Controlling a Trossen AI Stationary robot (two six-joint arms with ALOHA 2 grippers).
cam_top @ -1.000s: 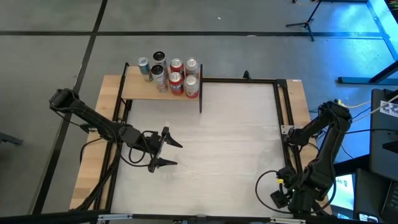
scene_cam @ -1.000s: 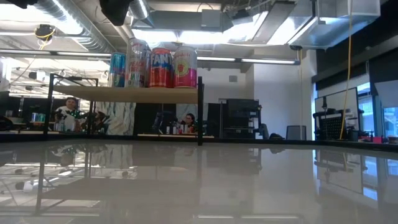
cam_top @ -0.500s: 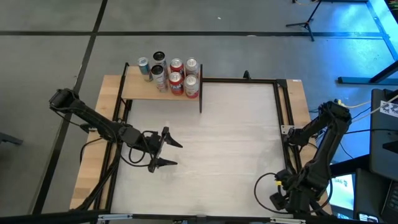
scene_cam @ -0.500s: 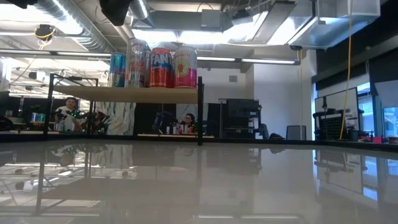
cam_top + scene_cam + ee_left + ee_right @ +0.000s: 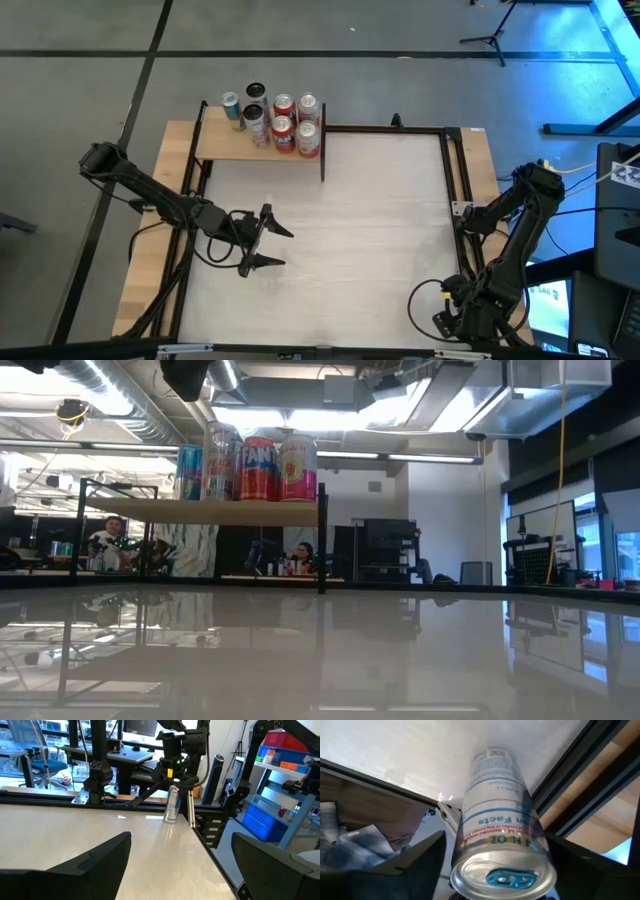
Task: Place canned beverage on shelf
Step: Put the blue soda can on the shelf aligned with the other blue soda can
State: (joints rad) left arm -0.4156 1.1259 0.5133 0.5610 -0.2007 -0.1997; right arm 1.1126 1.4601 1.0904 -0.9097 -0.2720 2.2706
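Note:
A silver canned beverage (image 5: 500,820) with blue print stands upright on the tabletop at the near right corner; it also shows in the left wrist view (image 5: 172,804). My right gripper (image 5: 494,837) is open above it, one finger on either side of its top; I cannot tell whether they touch it. In the high view my right arm (image 5: 447,318) hides the can. The shelf (image 5: 225,143), a tan board on a black frame, stands at the far left and bears several cans (image 5: 283,122). My left gripper (image 5: 285,247) is open and empty over the table's left middle.
The shelf's board also shows raised on its frame in the low view (image 5: 200,512). A black frame rail (image 5: 455,190) runs along the table's right edge beside the can. People sit in the room beyond the table (image 5: 110,540).
My right gripper has gone a little toward the table's near edge, over the can. My left arm has kept still.

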